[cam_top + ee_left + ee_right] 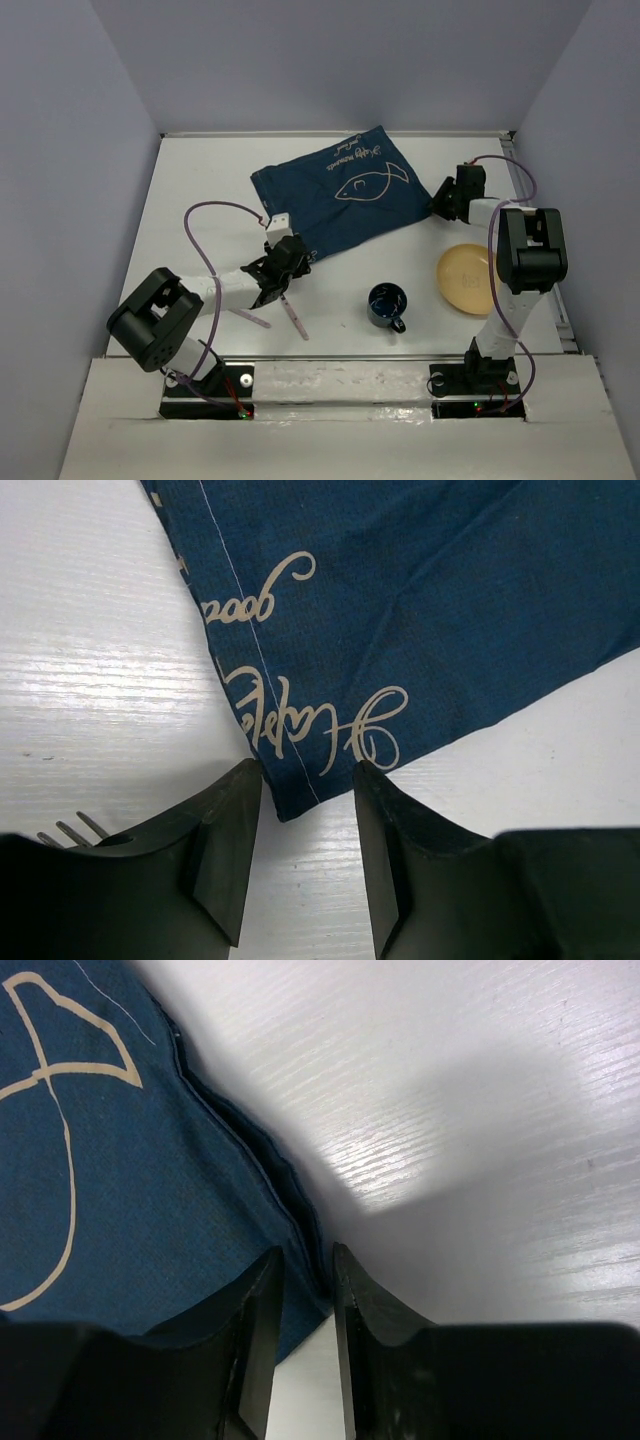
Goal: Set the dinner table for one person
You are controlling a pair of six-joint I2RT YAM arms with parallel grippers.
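Dinner table (190, 200) is seen as the white top under both arms, and a blue cloth (340, 190) is spread on its far middle. The near corner of the cloth is straddled by the left gripper (305, 780), whose jaws are held apart. The right gripper (308, 1260) is narrowed around the cloth's right corner; whether it is pinched cannot be told.
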